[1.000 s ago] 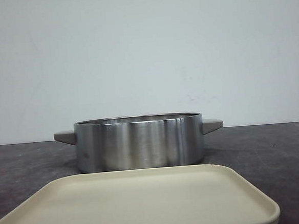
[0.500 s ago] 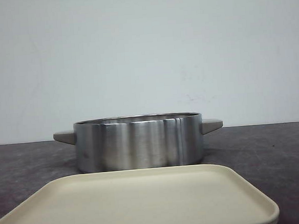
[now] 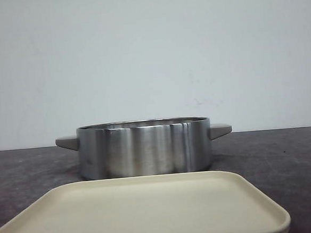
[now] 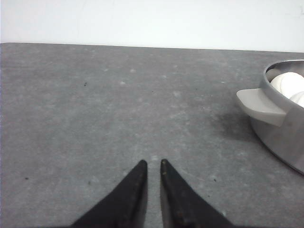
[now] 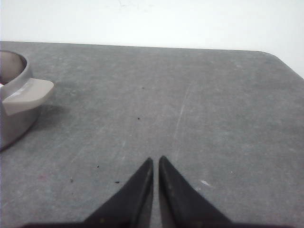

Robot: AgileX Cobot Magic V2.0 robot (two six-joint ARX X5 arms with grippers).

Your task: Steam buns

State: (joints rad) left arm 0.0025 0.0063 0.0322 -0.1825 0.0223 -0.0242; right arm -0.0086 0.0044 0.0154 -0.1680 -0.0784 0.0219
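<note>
Nothing has shifted between the earlier front pictures and this one: pot and tray sit exactly as they did, and no arm enters the front view.

Largest is the dark stone table (image 3: pixel 286 160), filling the lower band of the front view. On it, at the bottom centre, lies the cream tray (image 3: pixel 151 213), bare. Just behind it, in the middle of the frame, stands the steel pot (image 3: pixel 144 148) with a grey handle on each side. At the right edge of the left wrist view, white rounded buns (image 4: pixel 289 85) show inside the pot's rim; how many I cannot tell.

The left gripper (image 4: pixel 153 165) hangs over bare table at the bottom centre of its view, tips nearly pressed together and pinching nothing. The right gripper (image 5: pixel 156 160) does likewise, tips all but touching, the pot handle at its upper left.

With buns already in the pot and the tray bare, loading looks finished. I see no lid anywhere. Any further approach should come from above the rim, with the fingers spread first, so that neither handle is knocked.
</note>
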